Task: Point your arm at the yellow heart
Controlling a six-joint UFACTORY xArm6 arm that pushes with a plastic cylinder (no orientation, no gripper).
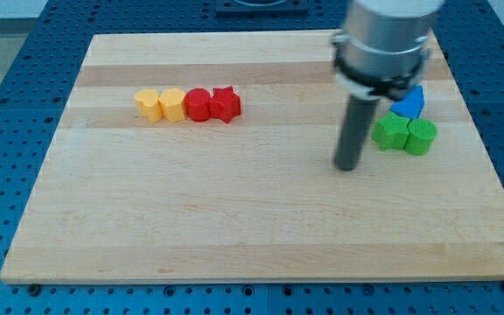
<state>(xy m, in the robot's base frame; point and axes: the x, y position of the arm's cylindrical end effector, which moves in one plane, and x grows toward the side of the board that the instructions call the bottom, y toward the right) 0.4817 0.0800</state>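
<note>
A: Starting with the rod: where does my tip (348, 167) sit on the board (234, 236)?

B: Right of the board's centre, nearer the right edge than the left, resting on bare wood. It is a single straight rod with no fingers, so nothing can spread, press together or pinch; it touches no block.

A: And the yellow heart?

B: Four blocks stand in a row near the top-left corner, each touching the next. From the left edge inward: a yellow block (150, 104), a second yellow block (173, 104), a red round block (199, 104) and a red star (226, 104). Which yellow one is the heart I cannot tell; the shapes are too small to make out.

A: Relation of that row to the tip?

B: Well apart. Both yellow blocks lie far toward the left edge and closer to the top edge than the tip does, with the two red blocks on the side facing the tip.

A: Anything near the tip?

B: A cluster by the right edge: a green star (391, 132) just beside the rod, a green round block (421, 136) touching it, and a blue block (409, 103) above them, partly hidden by the arm (383, 39).
</note>
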